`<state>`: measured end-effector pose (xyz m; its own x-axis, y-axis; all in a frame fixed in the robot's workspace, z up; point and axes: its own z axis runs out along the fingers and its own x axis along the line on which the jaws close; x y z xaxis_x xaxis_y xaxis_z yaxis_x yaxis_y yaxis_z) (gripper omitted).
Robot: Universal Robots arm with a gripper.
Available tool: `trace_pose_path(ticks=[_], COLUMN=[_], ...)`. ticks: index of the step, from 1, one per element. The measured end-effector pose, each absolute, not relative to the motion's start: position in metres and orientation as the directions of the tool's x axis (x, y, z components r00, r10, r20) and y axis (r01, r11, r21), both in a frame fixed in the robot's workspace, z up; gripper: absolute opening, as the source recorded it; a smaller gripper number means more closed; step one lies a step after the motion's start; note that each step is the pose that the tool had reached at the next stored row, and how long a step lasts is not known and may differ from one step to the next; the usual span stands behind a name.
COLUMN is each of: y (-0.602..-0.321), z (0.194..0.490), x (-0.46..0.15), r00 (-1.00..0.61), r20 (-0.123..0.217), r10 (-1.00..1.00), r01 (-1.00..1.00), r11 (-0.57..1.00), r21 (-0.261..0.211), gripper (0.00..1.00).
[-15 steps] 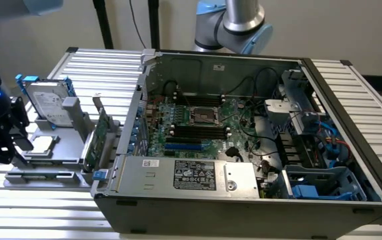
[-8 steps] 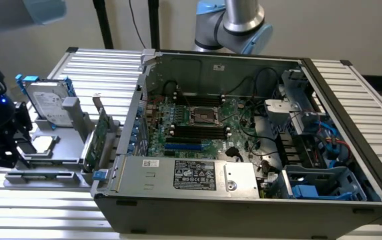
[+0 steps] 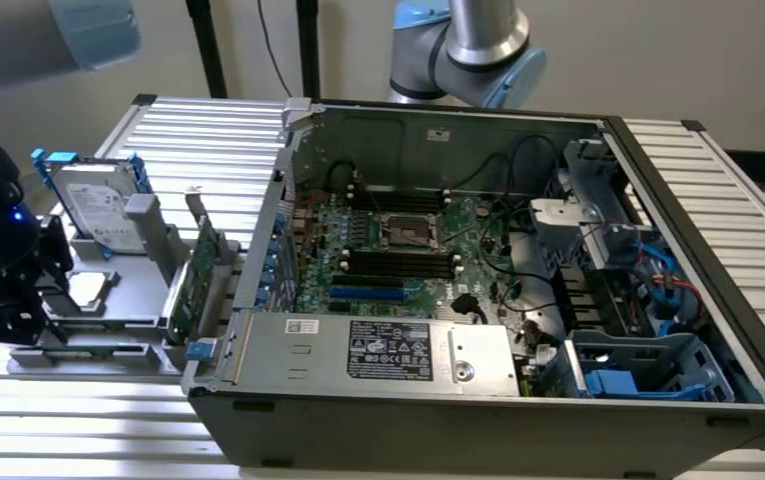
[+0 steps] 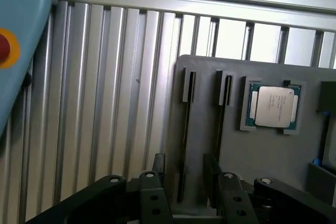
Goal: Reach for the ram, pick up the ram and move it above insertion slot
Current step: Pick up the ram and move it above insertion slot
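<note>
Two spread fingers (image 4: 155,192) of my end effector (image 4: 184,161) are straddling the ram (image 4: 185,119), standing edge-up in its tray (image 4: 283,161) slot; I'm judging it light, stiff, fragile, best pinched across its flat faces.

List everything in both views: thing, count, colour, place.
table: one, ribbed aluminium, under everything.
computer case: one, dark grey, open, mid-table.
motherboard: one, green, inside the case.
tray: one, grey, at the exterior view's left of the case.
hard drive: one, silver with blue rails, upright in the tray.
expansion card: one, green, upright at the tray's case side.
processor: one, silver on green, flat in a tray pocket.
tray slots: two, dark, narrow, beside the processor.
ram: apparently two, dark edge-on strips, one in each tray slot.
arms: two, silver with pale blue joints, one behind the case, one at the exterior view's left carrying the hand.
hand: one, black, open, straddling one ram's slot.
</note>
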<state>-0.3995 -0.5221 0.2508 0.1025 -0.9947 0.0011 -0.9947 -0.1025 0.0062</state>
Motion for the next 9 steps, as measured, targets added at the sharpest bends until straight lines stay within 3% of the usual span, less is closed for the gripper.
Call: trace_pose_path(ticks=[9], y=[-0.522], z=[0.235], x=[-0.399], r00=[0.092], r20=[0.001], r10=[-0.996], r01=[-0.996], r11=[-0.092], r21=[0.006], gripper=[0.42])
